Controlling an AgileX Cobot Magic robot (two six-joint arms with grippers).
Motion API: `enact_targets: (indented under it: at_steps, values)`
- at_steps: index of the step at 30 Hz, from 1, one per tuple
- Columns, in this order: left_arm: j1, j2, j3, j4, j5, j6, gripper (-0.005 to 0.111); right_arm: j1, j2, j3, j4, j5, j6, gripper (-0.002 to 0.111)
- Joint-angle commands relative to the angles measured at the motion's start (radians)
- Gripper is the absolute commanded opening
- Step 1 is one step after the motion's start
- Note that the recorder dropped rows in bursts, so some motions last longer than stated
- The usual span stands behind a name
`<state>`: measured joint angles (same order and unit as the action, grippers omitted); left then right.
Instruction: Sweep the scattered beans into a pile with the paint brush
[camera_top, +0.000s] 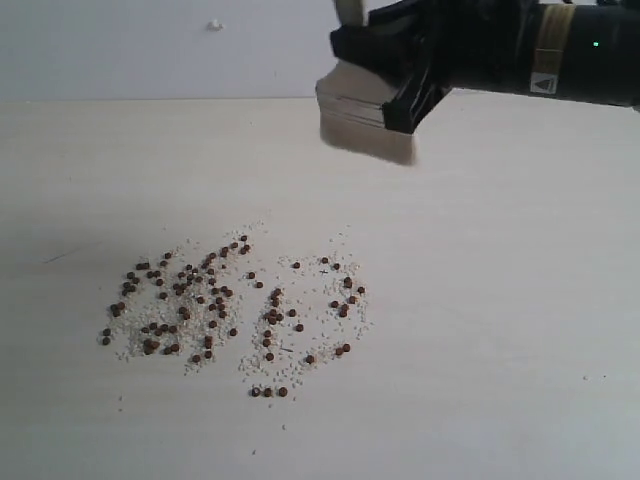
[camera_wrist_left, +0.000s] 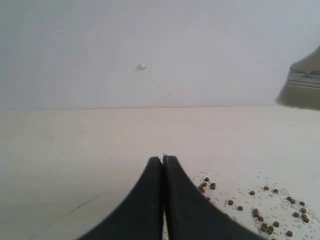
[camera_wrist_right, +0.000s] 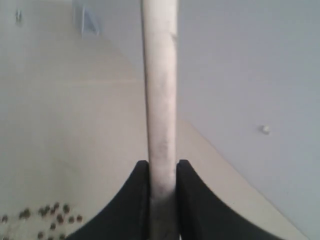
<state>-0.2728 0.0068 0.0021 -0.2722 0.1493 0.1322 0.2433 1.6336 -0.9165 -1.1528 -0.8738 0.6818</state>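
Beyond the scattered beans (camera_top: 200, 305), my right gripper (camera_wrist_right: 162, 170) clamps the brush (camera_top: 352, 100) handle, bristles down toward the table (camera_top: 510, 300); my left gripper (camera_wrist_left: 163, 162) has its jaws pressed together

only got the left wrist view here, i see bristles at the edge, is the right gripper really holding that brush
Observer: Yes. The right wrist view shows the right gripper shut on the paint brush by its pale handle.
Operator: are the bristles in the beans yet
Observer: No. In the exterior view the bristles are well apart from the beans, farther from the camera than they are.
Operator: beans piled at all
Observer: Not yet. They lie in two loose patches on the table, the larger on the left.
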Motion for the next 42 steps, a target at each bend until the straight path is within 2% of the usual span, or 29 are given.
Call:
enact_targets:
  at_steps: [1,5,10,15,23,27,30,35,42]
  values:
    - [-0.005,-0.007,-0.002,-0.01,-0.009,-0.005,0.0,-0.064,0.022,0.096,0.199,-0.139,-0.123,0.0]
    - [-0.005,-0.007,-0.002,-0.01,-0.009,-0.005,0.0,-0.064,0.009,0.192,0.252,-0.112,-0.228,0.0]
    - [-0.005,-0.007,-0.002,-0.01,-0.009,-0.005,0.0,-0.057,0.005,0.354,0.597,-0.154,-0.449,0.0]
    - [-0.005,-0.007,-0.002,-0.01,-0.009,-0.005,0.0,0.004,0.005,0.471,0.77,-0.183,-0.632,0.0]
    - [-0.005,-0.007,-0.002,-0.01,-0.009,-0.005,0.0,0.241,0.007,0.532,1.195,-0.184,-0.844,0.0]
    - [-0.005,-0.007,-0.002,-0.01,-0.009,-0.005,0.0,0.403,0.009,0.532,1.553,-0.291,-1.009,0.0]
    - [-0.005,-0.007,-0.002,-0.01,-0.009,-0.005,0.0,0.496,0.011,0.532,1.76,-0.347,-1.037,0.0]
    - [-0.005,-0.007,-0.002,-0.01,-0.009,-0.005,0.0,0.576,0.07,0.517,1.903,-0.347,-1.073,0.0]
    - [-0.005,-0.007,-0.002,-0.01,-0.009,-0.005,0.0,0.582,0.249,0.404,1.942,-0.347,-1.1,0.0]
